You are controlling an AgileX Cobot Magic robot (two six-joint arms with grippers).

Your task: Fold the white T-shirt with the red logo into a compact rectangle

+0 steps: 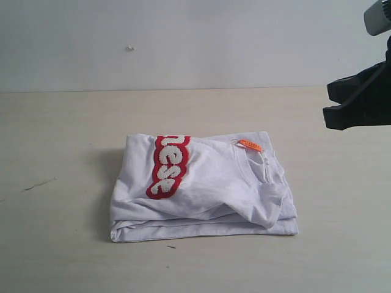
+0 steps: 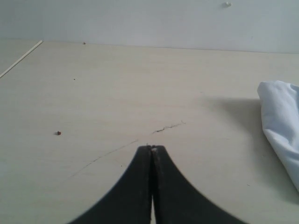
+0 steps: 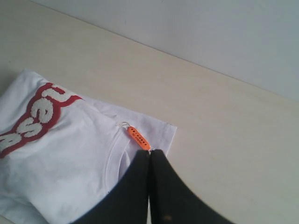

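Note:
The white T-shirt [image 1: 208, 189] lies folded into a rough rectangle at the middle of the table, its layers stacked along the near edge. The red logo [image 1: 169, 166] runs across the top fold, with only a few fuzzy white letters showing. An orange neck tag [image 1: 250, 144] sits at the collar on the far right of the bundle. My right gripper [image 3: 150, 151] is shut and empty, hanging above the table to the right of the shirt; its arm [image 1: 360, 101] is raised at the upper right. My left gripper [image 2: 152, 148] is shut and empty over bare table, and the shirt's edge [image 2: 282, 126] lies off to one side.
The pale wooden table [image 1: 61, 134] ends at a white wall [image 1: 183, 36] behind. A thin dark scratch [image 1: 36, 184] marks the tabletop left of the shirt. The same scratch [image 2: 168, 127] and a small red speck [image 2: 58, 133] show in the left wrist view.

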